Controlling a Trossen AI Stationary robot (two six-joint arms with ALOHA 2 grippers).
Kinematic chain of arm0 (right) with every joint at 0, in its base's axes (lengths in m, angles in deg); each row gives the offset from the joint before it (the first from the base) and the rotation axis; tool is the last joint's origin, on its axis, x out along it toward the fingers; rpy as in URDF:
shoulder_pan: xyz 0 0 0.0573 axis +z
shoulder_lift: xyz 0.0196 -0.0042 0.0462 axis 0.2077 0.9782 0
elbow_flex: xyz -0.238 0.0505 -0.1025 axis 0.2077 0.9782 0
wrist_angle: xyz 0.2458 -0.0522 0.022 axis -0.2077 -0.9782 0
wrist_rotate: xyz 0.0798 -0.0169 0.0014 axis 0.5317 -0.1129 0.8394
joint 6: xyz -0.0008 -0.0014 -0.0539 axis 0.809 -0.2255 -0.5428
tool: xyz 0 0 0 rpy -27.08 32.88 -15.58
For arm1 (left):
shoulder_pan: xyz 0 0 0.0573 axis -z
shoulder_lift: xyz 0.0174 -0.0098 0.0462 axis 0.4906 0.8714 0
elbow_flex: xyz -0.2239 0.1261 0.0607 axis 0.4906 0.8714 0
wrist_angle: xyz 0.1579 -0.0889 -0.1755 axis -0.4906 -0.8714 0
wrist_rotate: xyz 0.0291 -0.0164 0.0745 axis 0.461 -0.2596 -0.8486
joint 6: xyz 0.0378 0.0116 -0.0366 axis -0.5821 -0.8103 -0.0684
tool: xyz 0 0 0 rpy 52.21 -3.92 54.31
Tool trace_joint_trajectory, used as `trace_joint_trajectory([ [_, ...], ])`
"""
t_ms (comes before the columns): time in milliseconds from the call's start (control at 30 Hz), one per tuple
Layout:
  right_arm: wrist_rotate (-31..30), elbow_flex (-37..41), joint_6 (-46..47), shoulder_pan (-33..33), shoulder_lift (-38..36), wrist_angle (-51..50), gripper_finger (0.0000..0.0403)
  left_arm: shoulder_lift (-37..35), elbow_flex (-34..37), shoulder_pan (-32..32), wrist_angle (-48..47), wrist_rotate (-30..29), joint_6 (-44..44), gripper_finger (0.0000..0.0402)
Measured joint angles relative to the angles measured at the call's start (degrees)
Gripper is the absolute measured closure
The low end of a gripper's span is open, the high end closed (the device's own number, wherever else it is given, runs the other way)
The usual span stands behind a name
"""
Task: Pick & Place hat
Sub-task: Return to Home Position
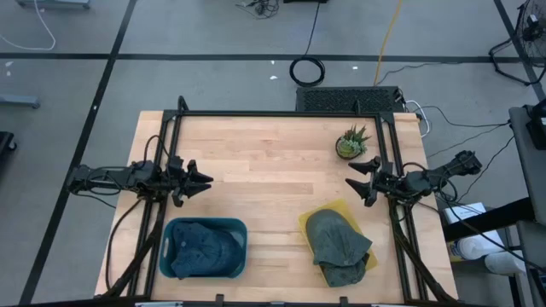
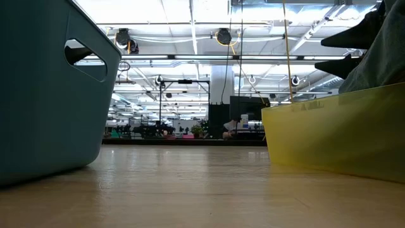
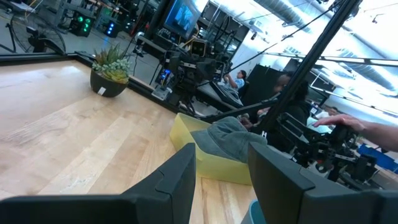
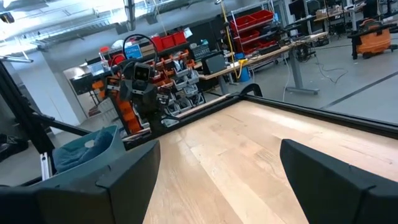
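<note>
A grey-green hat (image 1: 335, 238) lies piled on a yellow bin (image 1: 304, 220) at the near right of the table; the left wrist view also shows this hat (image 3: 229, 135). A blue-grey hat (image 1: 200, 249) lies inside a teal basket (image 1: 240, 228) at the near left. My left gripper (image 1: 205, 180) hovers partly closed at the table's left side, pointing level toward the right. My right gripper (image 1: 356, 176) hovers open at the right side, beyond the yellow bin, pointing left. Neither holds anything.
A small potted plant (image 1: 352, 143) stands at the far right, just beyond my right gripper. A black frame (image 1: 281, 113) borders the table's far and side edges. Bare wood lies between the basket and the bin. A person's hand (image 3: 348, 123) shows beyond the table.
</note>
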Motion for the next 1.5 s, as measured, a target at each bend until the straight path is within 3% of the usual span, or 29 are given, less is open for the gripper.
trace_joint_trajectory([
  [1500,0.0,0.0,0.04,0.0,2.8,1.15,0.0083,0.0,-0.01,0.0,0.0,0.02,0.0,0.025],
])
